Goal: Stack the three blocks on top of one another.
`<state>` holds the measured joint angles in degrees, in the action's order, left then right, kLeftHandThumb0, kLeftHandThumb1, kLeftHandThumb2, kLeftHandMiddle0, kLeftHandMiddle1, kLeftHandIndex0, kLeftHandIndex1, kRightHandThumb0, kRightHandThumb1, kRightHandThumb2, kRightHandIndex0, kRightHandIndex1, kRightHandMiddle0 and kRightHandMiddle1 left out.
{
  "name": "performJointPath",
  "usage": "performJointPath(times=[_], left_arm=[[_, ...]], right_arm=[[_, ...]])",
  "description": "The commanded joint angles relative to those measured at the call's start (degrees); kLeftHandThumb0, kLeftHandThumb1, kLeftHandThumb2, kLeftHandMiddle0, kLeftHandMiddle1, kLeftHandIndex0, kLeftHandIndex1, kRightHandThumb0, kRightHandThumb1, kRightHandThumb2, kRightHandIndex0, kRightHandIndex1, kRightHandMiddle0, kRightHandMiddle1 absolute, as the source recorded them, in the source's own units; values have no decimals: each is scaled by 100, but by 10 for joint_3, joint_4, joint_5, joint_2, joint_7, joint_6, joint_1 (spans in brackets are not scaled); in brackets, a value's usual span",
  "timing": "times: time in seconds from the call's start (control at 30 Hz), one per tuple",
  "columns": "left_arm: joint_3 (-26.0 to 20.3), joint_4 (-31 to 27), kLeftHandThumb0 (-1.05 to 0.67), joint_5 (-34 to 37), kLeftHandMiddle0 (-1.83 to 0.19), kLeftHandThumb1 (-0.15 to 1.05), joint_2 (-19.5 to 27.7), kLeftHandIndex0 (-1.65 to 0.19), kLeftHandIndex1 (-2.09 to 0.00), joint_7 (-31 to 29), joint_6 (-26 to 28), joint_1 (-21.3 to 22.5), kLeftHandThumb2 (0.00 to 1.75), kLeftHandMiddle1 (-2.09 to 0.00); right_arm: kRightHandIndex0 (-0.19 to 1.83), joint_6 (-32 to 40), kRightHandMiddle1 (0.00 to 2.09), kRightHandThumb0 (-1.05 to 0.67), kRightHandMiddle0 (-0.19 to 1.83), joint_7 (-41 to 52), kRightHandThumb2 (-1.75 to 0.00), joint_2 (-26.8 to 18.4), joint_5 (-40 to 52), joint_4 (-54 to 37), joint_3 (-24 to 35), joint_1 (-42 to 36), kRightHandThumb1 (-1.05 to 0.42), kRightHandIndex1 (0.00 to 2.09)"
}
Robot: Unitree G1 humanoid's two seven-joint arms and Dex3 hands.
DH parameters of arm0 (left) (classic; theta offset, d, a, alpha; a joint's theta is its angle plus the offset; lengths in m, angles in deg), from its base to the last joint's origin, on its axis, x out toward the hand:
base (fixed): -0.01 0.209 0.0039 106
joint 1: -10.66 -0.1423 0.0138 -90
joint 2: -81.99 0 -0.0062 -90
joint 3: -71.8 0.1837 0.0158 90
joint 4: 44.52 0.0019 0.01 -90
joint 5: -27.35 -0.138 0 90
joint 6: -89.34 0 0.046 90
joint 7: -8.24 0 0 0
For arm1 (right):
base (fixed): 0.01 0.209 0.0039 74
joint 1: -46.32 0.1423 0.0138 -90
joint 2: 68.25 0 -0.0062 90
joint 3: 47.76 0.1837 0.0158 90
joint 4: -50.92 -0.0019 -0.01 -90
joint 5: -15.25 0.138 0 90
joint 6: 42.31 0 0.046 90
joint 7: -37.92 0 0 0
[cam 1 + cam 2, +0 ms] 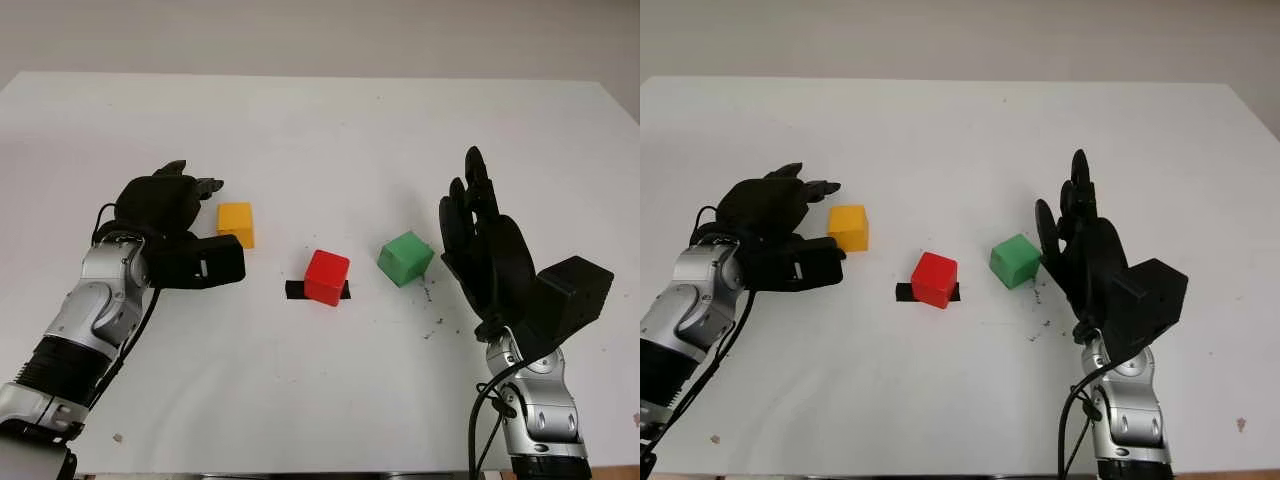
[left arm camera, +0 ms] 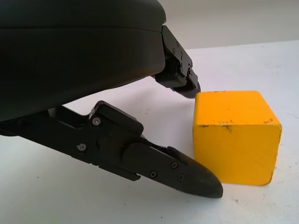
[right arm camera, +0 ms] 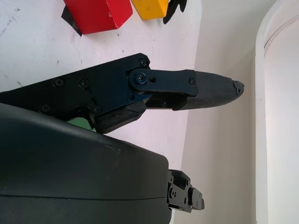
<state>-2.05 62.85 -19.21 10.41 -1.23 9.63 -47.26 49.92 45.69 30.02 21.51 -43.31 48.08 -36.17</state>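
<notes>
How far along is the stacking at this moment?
Nothing is stacked: the yellow block, red block and green block sit apart on the table. In hand: the left hand is beside the yellow block, not gripping it; the right hand is open beside the green block. Every pick and both placements remain.

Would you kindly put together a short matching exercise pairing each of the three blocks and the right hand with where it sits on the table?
Column one:
1. yellow block
2. red block
3. green block
4. right hand

Column two:
A. sitting on a black tape mark
B. open, just beside the green block
C. next to the left hand
D. between the red block and the right hand

Pairs: 1-C, 2-A, 3-D, 4-B
</notes>
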Motion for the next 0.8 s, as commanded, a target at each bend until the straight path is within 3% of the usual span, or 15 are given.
performJointPath(times=[0.0,0.13,0.23,0.57,0.67,0.77], left_arm=[[-15,5,-74,32,-16,94,-7,-50,-23,-1,-17,6,6,-8],[-44,6,-71,105,-19,94,-12,-53,-34,-15,-44,0,6,-7],[-56,6,-70,146,-18,97,-11,-32,-78,-37,-51,-1,5,-5],[-76,22,-66,228,-16,98,-8,-22,-84,-89,-68,7,6,-5],[-71,23,-56,216,-18,99,-5,-26,-89,-69,-75,4,6,-6],[-34,11,-49,125,-24,100,12,-31,-96,-18,-63,-2,6,-7]], right_arm=[[-16,1,6,-82,-13,1,-45,-5,1,-8,3,5,-105,5],[-16,2,6,-81,-13,0,-45,-4,2,-10,3,4,-105,5],[-15,-1,6,-82,-12,2,-45,-7,2,-8,4,2,-105,5],[-15,12,6,-81,-12,-5,-42,-5,3,-13,4,2,-105,5],[-15,10,6,-80,-12,-7,-42,-4,2,-13,4,3,-105,5],[-15,3,6,-79,-12,-4,-43,-6,1,-10,4,2,-105,5]])
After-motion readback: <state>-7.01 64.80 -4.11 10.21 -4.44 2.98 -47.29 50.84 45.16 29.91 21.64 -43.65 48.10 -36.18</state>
